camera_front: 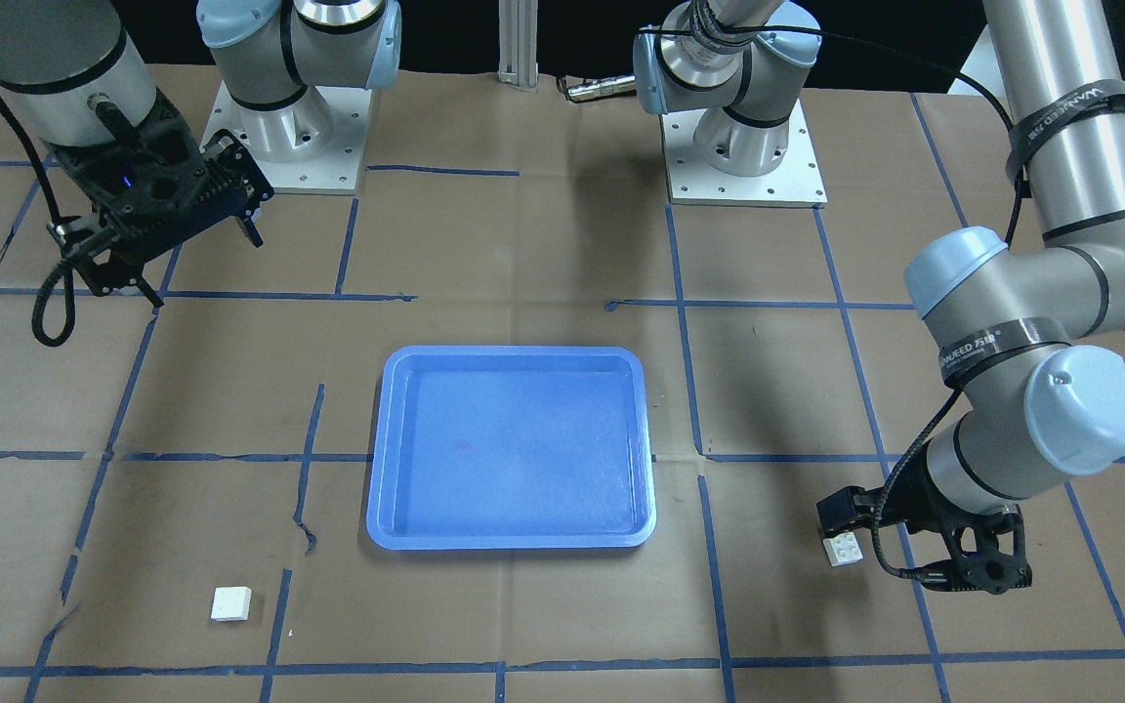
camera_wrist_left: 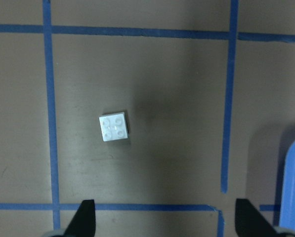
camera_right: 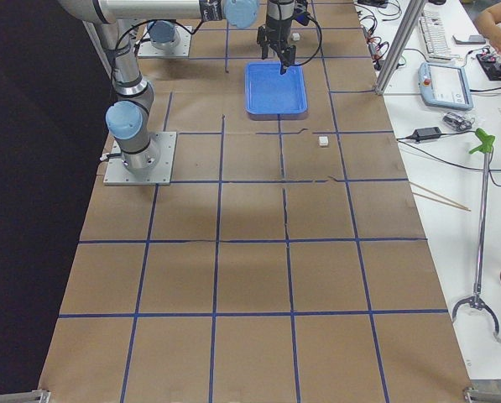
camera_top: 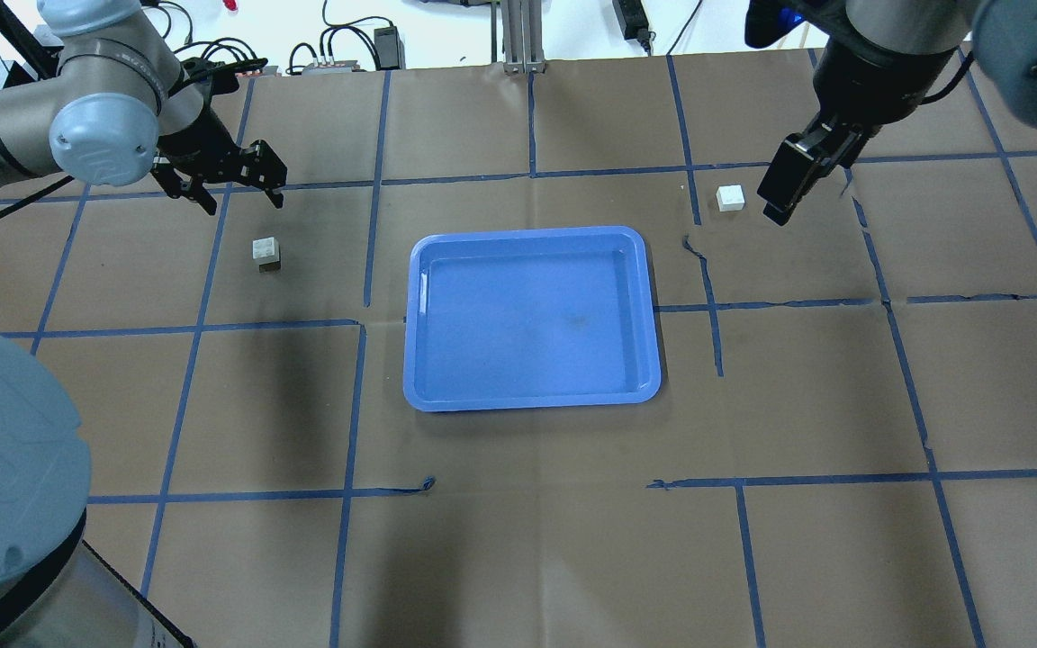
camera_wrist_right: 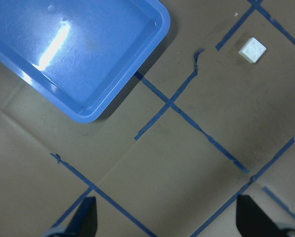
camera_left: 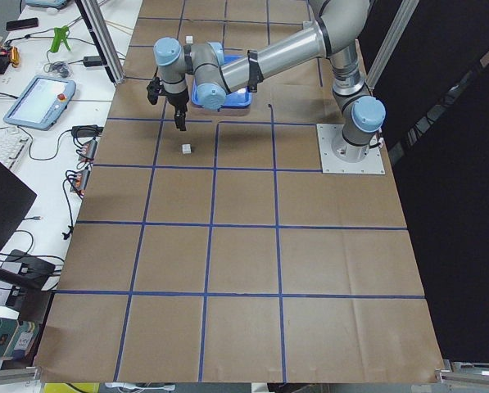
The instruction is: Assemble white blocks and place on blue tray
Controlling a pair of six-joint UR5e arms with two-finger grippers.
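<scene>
The blue tray (camera_top: pixel 532 396) lies mid-table with nothing in it. One white block (camera_top: pixel 266 251) sits on the paper left of the tray, studs up. My left gripper (camera_top: pixel 244 200) hovers just beyond it, open and empty. In the left wrist view the block (camera_wrist_left: pixel 114 127) lies ahead of the spread fingertips (camera_wrist_left: pixel 85 219). The other white block (camera_top: pixel 731 197) sits right of the tray's far corner. My right gripper (camera_top: pixel 807 202) hangs beside it, open and empty. The right wrist view shows this block (camera_wrist_right: pixel 252 50) and the tray (camera_wrist_right: pixel 88 111).
Brown paper with a blue tape grid (camera_top: pixel 365 324) covers the table. The two arm bases (camera_front: pixel 743 146) stand at the robot's edge. Side benches hold a tablet (camera_left: pixel 39 98) and a grabber tool (camera_right: pixel 481 210), off the table.
</scene>
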